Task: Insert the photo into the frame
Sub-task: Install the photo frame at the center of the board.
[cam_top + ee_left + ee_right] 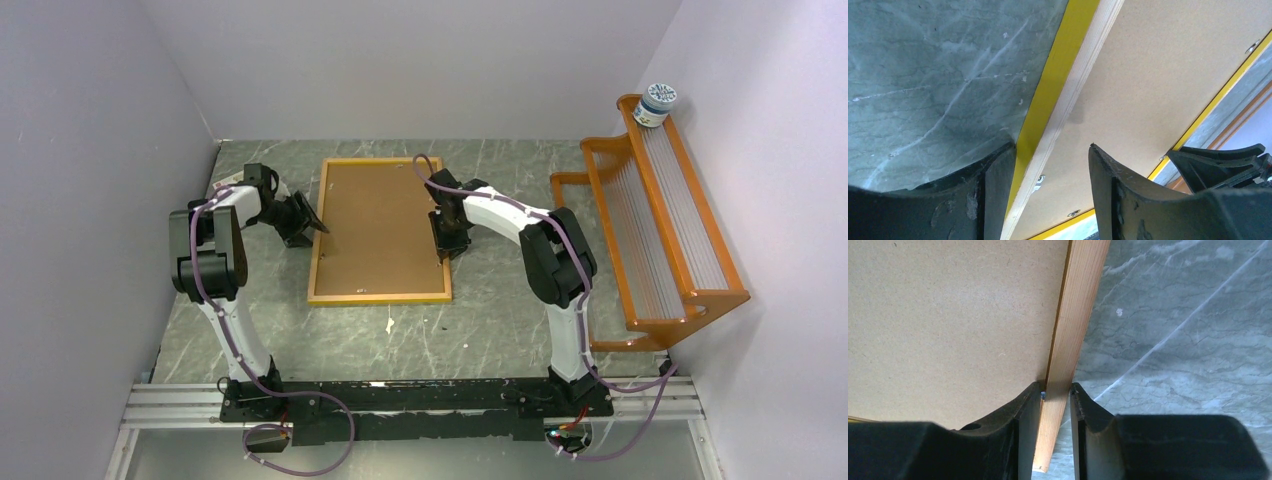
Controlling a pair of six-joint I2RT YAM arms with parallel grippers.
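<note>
The frame point(380, 297) lies flat on the table with its back up, and the brown backing panel point(380, 225) fills it. The photo does not show in any view. My left gripper point(318, 226) is open at the frame's left side. In the left wrist view point(1052, 146) its jaws stand wide apart over the yellow border point(1055, 75) and the backing panel point(1148, 75). My right gripper point(447, 245) is at the frame's right side. In the right wrist view point(1056, 386) its jaws are on either side of the wooden border point(1078, 315), beside the backing panel point(948, 315).
An orange slatted rack point(660, 230) stands along the right wall with a small jar point(656, 103) on its top end. A small white scrap point(389, 323) lies on the table in front of the frame. Walls close in on the left, back and right.
</note>
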